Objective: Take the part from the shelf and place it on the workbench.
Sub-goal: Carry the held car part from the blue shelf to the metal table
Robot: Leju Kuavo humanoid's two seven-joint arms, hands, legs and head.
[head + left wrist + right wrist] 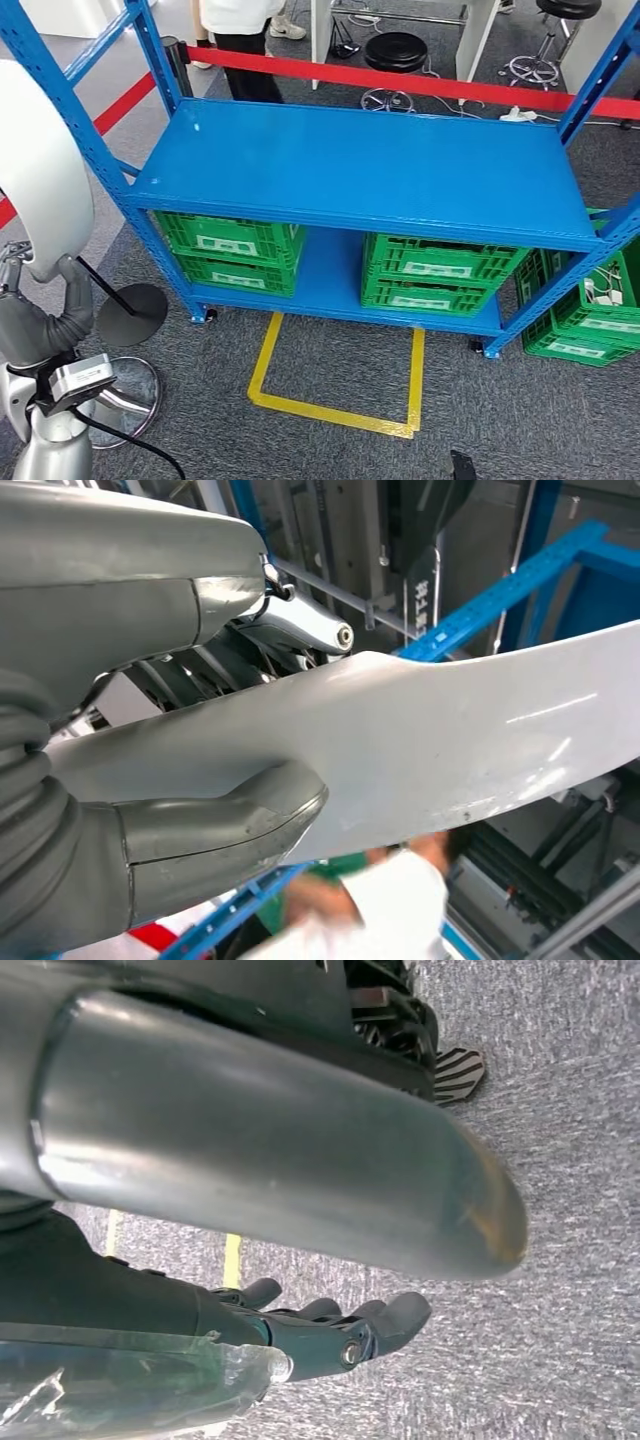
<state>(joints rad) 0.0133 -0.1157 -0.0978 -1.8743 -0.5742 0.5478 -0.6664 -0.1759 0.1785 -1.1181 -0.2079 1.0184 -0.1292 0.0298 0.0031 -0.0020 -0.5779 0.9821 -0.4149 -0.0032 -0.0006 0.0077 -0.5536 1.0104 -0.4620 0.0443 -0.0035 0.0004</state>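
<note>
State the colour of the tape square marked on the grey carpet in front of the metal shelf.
Yellow; the tape square shows best in the head view.

Left hand point(173, 780) grips the white part point(453, 740); right hand point(332, 1330) hangs with fingers apart.

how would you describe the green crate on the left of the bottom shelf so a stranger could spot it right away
Start at the blue metal shelf rack on the grey carpet and look under its bare top deck to the lower shelf. Two green slatted crates sit there; the left green crate is beside the rack's left post. It stands apart from the right green crate, with a gap of blue shelf between them.
</note>
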